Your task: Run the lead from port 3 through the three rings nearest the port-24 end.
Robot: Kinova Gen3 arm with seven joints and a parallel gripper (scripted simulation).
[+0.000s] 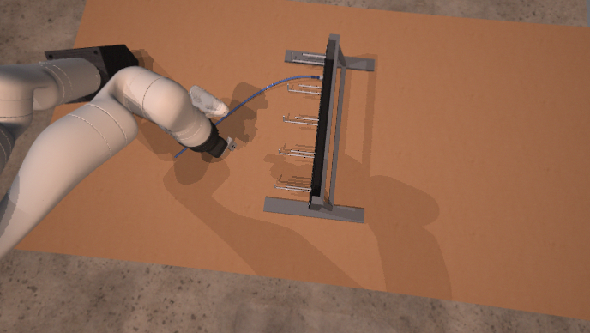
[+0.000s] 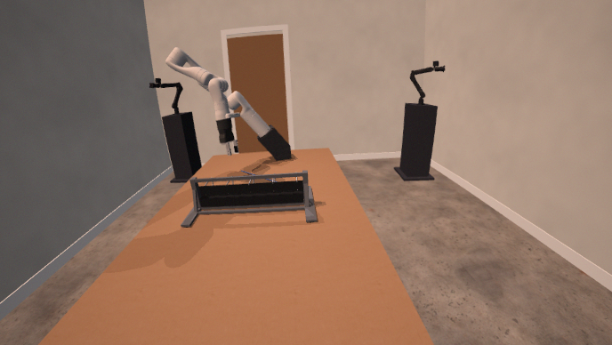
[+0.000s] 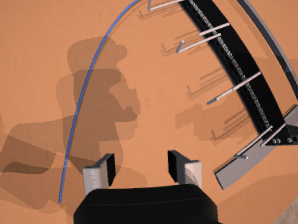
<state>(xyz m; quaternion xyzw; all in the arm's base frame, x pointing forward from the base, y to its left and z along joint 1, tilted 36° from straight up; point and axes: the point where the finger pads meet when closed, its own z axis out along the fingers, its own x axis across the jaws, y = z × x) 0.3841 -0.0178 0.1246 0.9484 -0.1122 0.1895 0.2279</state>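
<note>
Orange table, mottled grey floor, brown door.

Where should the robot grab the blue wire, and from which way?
Probably near the free end of the blue wire, coming straight down from above. That stretch lies flat on the table, apart from the rack, so the open tool could straddle the thin wire crosswise. The other end is plugged into the panel.

Table top: matt, wood-like, smooth. Rack: grey metal, matt. Rings: bright metal noted. Arm: glossy white shell.
</note>
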